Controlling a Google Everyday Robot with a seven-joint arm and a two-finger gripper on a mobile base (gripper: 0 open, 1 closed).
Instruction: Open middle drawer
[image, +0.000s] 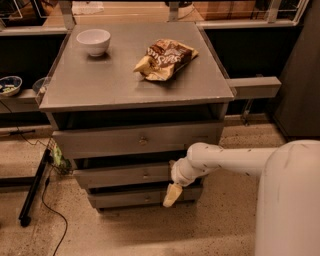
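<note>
Our end effector (172, 195), closure untellable, hangs just below the rigid middle drawer (120, 176); we'd pinch its small knob (145, 175), up-left.

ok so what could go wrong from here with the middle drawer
The gripper hangs right of and below the knob of the middle drawer, in front of the bottom drawer, so it might catch the wrong front. A hard tug could also jolt the bowl and chip bag on top.

gripper (172, 194) just below middle drawer (117, 176), right part | bowl (93, 41), snack bag (165, 59) on cabinet top (115, 82)
</note>
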